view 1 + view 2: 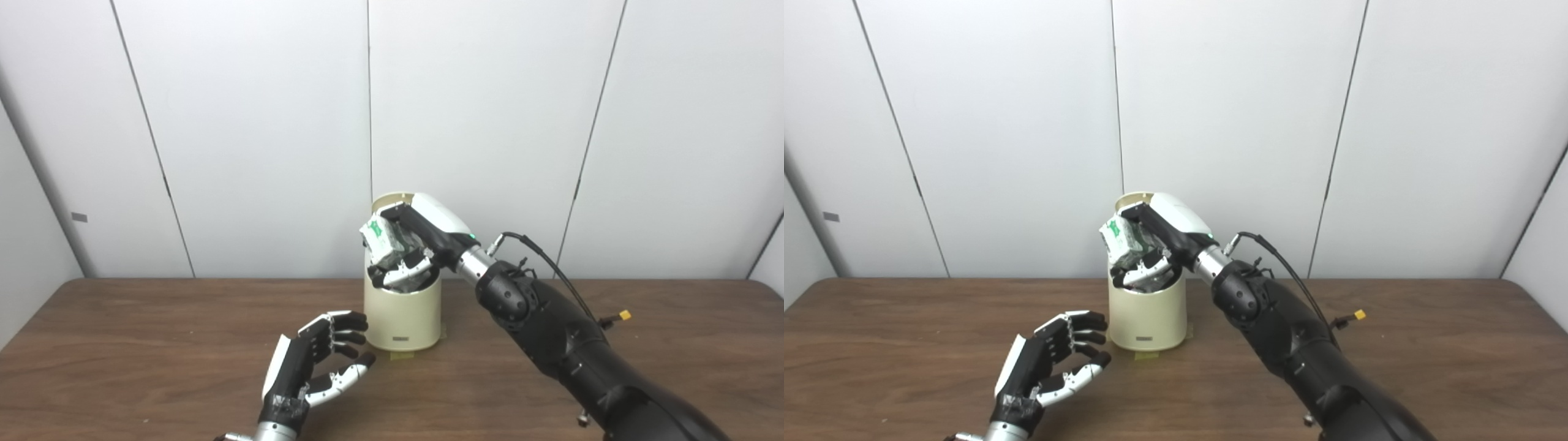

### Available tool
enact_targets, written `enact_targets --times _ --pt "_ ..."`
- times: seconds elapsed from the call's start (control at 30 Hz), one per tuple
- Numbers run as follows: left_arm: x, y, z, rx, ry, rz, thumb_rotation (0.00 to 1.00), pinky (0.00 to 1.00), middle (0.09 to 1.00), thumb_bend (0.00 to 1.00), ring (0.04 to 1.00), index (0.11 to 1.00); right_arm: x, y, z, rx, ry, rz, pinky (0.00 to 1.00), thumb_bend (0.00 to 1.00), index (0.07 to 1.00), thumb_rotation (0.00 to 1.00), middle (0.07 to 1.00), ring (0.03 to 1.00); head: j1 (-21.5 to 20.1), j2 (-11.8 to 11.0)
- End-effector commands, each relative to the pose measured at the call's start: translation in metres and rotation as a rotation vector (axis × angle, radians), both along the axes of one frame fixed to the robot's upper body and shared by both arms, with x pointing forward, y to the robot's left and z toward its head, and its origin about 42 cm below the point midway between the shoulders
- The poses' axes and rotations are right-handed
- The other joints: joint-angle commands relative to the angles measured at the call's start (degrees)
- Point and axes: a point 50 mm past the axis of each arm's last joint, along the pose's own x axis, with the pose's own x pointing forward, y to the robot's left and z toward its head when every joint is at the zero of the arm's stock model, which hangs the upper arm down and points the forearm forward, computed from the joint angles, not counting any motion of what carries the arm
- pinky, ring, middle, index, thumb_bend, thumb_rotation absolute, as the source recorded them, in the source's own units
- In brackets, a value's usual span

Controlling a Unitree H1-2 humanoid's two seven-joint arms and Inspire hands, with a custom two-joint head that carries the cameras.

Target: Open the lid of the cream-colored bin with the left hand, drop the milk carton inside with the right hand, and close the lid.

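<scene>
**A:** What does the left eye view show?

**B:** One cream-colored bin point(402, 318) stands on one wooden table point(122, 331), its lid point(392, 199) tipped up at the back. The right hand point(407, 254) reaches over the open mouth with its fingers wrapped around one milk carton point(383, 237), white with green print, tilted and held just above the rim. The left hand point(315, 361) hovers near the bin's base on the left, fingers loosely spread, gripping nothing (it is not touching the lid).

**A:** How should the drop go?

**B:** My judgement: bring the carton over the middle of the opening, clear of the rim, then loosen the fingers so it falls straight in. The lid seems to stand up unaided, so the wrist should avoid bumping it.

**A:** And the right eye view?

**B:** The same count: one bin point(1147, 315), one carton point(1124, 237), two hands. The right hand point(1148, 257) clasps the carton at the mouth; whether its lower edge is already inside, I cannot tell. The left hand point(1053, 358) waits apart, fingers relaxed.
</scene>
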Motion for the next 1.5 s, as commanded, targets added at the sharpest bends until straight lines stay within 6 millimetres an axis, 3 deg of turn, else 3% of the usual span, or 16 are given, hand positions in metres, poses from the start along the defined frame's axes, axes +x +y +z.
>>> enact_targets --times 0.0,0.17,0.2,0.3,0.5,0.8,1.17,1.4,1.47 --pt "-0.008 0.003 -0.009 0.013 0.014 0.003 0.02 0.56 0.679 0.56 0.639 0.665 0.006 -0.011 0.020 0.010 -0.053 -0.013 0.50 0.52 0.497 0.13 0.667 0.606 0.0 0.0" --pt "-0.008 0.003 -0.009 0.016 0.018 0.004 0.02 0.56 0.680 0.56 0.637 0.665 0.006 -0.011 0.020 0.010 -0.053 -0.015 0.52 0.52 0.498 0.13 0.683 0.630 0.0 0.0" --pt "-0.008 0.003 -0.009 0.016 0.018 0.004 0.02 0.55 0.679 0.56 0.634 0.665 0.006 -0.012 0.020 0.008 -0.053 -0.015 0.53 0.70 0.610 0.06 0.692 0.642 0.0 0.0" --pt "-0.008 0.003 -0.010 0.014 0.016 0.001 0.02 0.55 0.679 0.56 0.634 0.665 0.006 -0.012 0.020 0.002 -0.054 -0.015 0.56 0.80 0.687 0.02 0.710 0.666 0.0 0.0" --pt "-0.007 0.002 -0.010 0.014 0.020 0.000 0.03 0.55 0.680 0.56 0.639 0.663 0.006 -0.011 0.020 0.007 -0.051 -0.012 0.61 0.83 0.717 0.01 0.747 0.720 -0.1 0.1" --pt "-0.006 0.002 -0.010 0.012 0.016 0.001 0.02 0.55 0.673 0.55 0.629 0.663 0.004 -0.003 0.024 0.020 -0.034 0.025 0.67 0.89 0.832 0.12 0.827 0.779 0.0 0.0" --pt "-0.006 0.002 -0.011 0.006 0.015 -0.006 0.00 0.55 0.673 0.55 0.629 0.665 0.002 -0.002 0.029 0.037 -0.039 0.040 0.68 0.87 0.832 0.10 0.829 0.779 -0.1 0.0" --pt "-0.006 0.003 -0.011 0.011 0.024 -0.006 0.02 0.56 0.676 0.55 0.638 0.665 -0.002 0.002 0.050 0.090 -0.074 0.081 0.70 0.89 0.871 0.14 0.886 0.824 -0.2 0.1" --pt "-0.005 0.003 -0.012 0.016 0.024 -0.006 0.02 0.56 0.676 0.55 0.639 0.664 -0.005 0.004 0.058 0.097 -0.102 0.093 0.68 0.91 0.882 0.17 0.860 0.805 -0.2 0.1"
